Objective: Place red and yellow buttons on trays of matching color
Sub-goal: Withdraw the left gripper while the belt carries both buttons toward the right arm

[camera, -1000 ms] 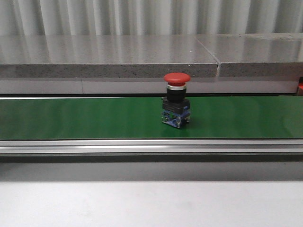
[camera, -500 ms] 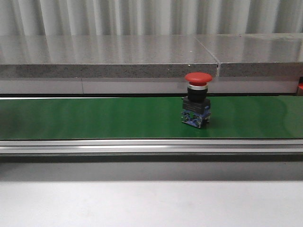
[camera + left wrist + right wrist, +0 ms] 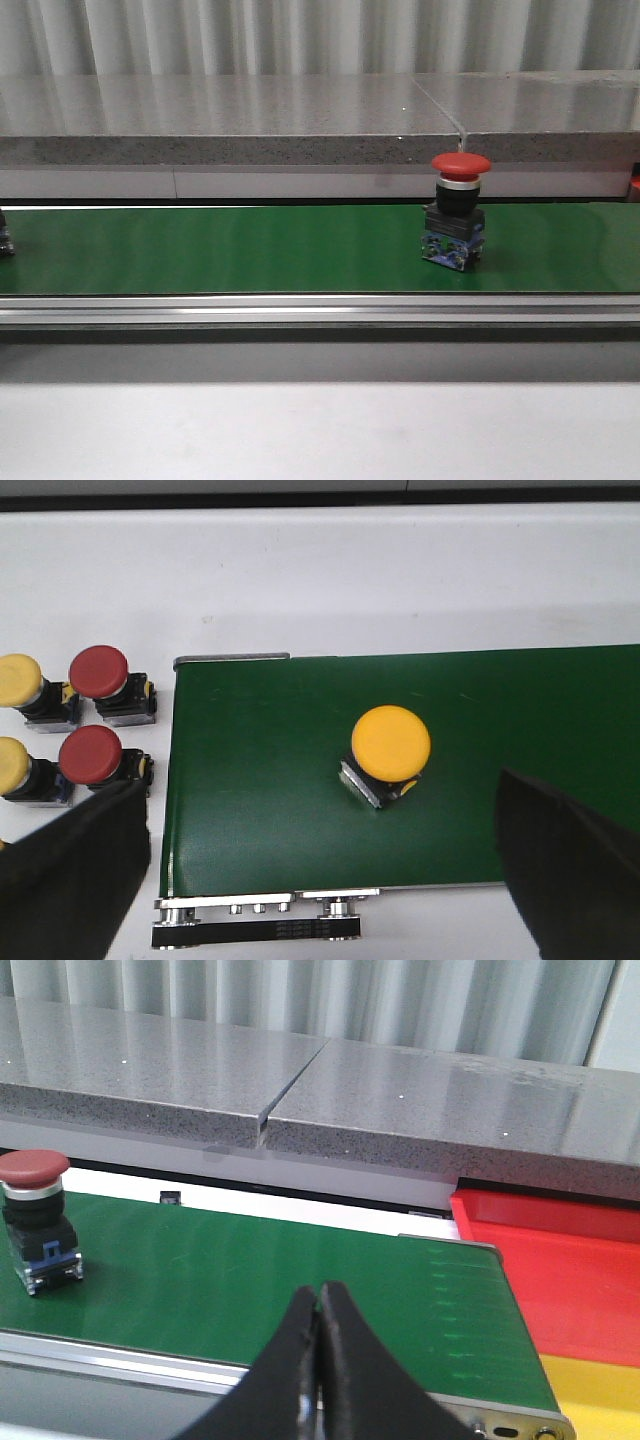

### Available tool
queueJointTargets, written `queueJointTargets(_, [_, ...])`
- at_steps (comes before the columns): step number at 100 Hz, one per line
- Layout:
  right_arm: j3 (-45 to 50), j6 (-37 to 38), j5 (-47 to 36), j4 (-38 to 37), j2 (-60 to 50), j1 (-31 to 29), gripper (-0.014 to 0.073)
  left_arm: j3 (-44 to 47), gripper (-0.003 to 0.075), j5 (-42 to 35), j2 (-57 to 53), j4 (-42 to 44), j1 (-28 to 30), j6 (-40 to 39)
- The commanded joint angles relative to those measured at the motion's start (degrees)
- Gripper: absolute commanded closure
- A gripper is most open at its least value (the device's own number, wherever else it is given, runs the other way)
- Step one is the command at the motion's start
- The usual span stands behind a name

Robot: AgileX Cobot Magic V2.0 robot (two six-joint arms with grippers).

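Grey stone ledges and ribbed metal sheeting back a long green conveyor belt (image 3: 250, 250) that crosses the scene. At its far left end, the left wrist view shows a cluster of spare buttons (image 3: 70, 725), red and yellow, waiting on the white table just off the belt, and a yellow button (image 3: 390, 745) standing cap-up on the belt itself. The left gripper (image 3: 320, 870) hangs above that end with its two dark fingers (image 3: 85, 870) spread wide apart, holding nothing.

Further right, a red button (image 3: 458, 210) stands upright on the belt, red cap on top, black body and blue base below, right of the belt's middle in the front view. At the right end, the right gripper (image 3: 319, 1355) hovers over the near edge of the belt with its fingertips pressed together, empty. Just beyond the belt's end lies the red tray (image 3: 560, 1270), with a strip of the yellow tray (image 3: 600, 1395) nearer the camera.

By my reading, the step in hand is waiting for the red button to come within reach. The next move calls for the right gripper to part its fingers, close on the black body below the cap, lift it, and set it in the red tray.
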Motion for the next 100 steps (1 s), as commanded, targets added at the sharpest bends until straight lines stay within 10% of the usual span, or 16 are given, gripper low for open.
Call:
queueJointTargets(1, [-0.3,-0.2,-4.5,-0.7,-0.8,0.0,0.0662,4.2,0.0061,-7.8,-6.4,-1.6,-0.4,0.9])
queueJointTargets(40, [-0.3,-0.2,-4.8,-0.7,-0.8,0.0,0.0662,27.6,0.0183,-16.2,-31.6,-2.5,-0.4,1.1])
queueJointTargets(73, [-0.9,-0.2,-6.3,-0.7,-0.8,0.0,0.0662,33.7,0.0743,-17.5,-42.9,-2.5,-0.4,1.1])
queueJointTargets(100, [-10.8,3.0,1.7,-0.2,5.6,0.0,0.0662,33.7,0.074,-17.6,-43.0,-2.5,-0.4,1.1])
